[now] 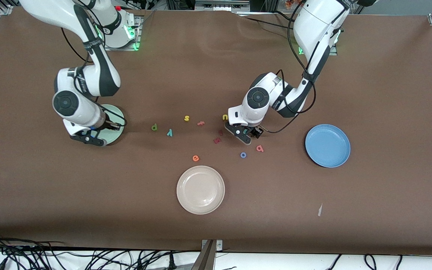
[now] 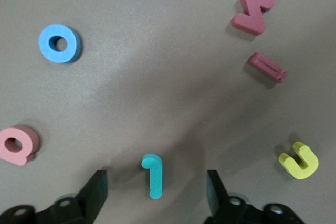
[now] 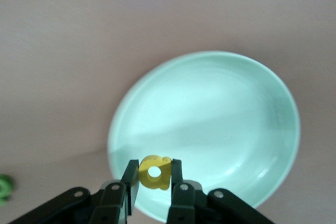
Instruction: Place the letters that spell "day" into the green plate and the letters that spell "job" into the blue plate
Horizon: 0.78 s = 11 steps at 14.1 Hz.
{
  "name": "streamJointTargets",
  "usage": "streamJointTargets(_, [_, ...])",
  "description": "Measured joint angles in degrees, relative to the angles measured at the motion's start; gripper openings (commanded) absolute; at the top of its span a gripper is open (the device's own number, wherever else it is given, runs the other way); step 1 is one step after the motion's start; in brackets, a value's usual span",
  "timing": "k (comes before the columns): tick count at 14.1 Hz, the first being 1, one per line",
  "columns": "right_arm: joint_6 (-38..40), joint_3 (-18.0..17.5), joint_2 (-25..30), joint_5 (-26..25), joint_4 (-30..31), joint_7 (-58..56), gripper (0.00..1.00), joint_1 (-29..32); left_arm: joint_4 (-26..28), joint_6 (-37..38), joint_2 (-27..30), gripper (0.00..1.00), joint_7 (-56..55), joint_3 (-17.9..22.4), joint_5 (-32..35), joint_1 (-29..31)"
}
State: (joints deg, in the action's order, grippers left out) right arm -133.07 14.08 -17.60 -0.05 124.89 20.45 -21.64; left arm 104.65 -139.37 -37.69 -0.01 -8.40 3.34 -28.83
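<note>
My right gripper [image 3: 154, 182] is shut on the yellow a [image 3: 154, 172] and hangs over the pale green plate [image 3: 226, 114], near its rim. In the front view that gripper [image 1: 90, 137] covers part of the green plate [image 1: 115, 122]. My left gripper [image 2: 156, 192] is open and low over the table, its fingers [image 2: 97, 190] standing on either side of the teal j [image 2: 153, 176] without touching it. The blue o [image 1: 243, 155] and pink b [image 1: 260, 148] lie close by. The green d [image 1: 154, 127] and teal y [image 1: 169, 132] lie mid-table. The blue plate [image 1: 327, 145] sits toward the left arm's end.
A cream plate [image 1: 200, 189] lies nearest the front camera. Other loose letters: yellow s [image 1: 186, 118], pink f [image 1: 200, 123], yellow u [image 1: 225, 117], two dark red letters [image 1: 217, 140], orange e [image 1: 195, 158]. A paper scrap [image 1: 320, 210] lies on the brown table.
</note>
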Motion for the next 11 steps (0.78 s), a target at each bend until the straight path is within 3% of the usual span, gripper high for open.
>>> streamJointTargets(1, [-2.97, 0.89, 0.62, 0.0, 3.07, -1.87, 0.25, 0.02, 0.0, 0.03, -0.22, 0.64, -0.51, 0.01, 0.85, -0.03])
streamJointTargets(2, [-5.89, 1.49, 0.82, 0.0, 5.67, -3.26, 0.77, 0.02, -0.01, 0.03, -0.45, 0.56, -2.08, 0.0, 2.74, -0.09])
streamJointTargets(3, [-7.84, 1.77, 0.82, 0.0, 7.48, -3.74, 1.0, 0.02, -0.15, 0.05, -0.45, 0.46, -4.06, -0.03, 4.56, -0.21])
streamJointTargets(9, [-9.09, 1.43, 2.79, 0.01, 7.38, -3.21, 1.0, -0.29, -0.87, 0.58, -0.42, 0.23, -9.73, -0.06, 6.49, -0.52])
streamJointTargets(11, [-4.76, -1.53, 3.72, 0.07, 4.6, 1.71, 1.0, -0.45, -1.01, 0.71, -0.42, 0.16, -10.56, -0.1, 6.49, -0.52])
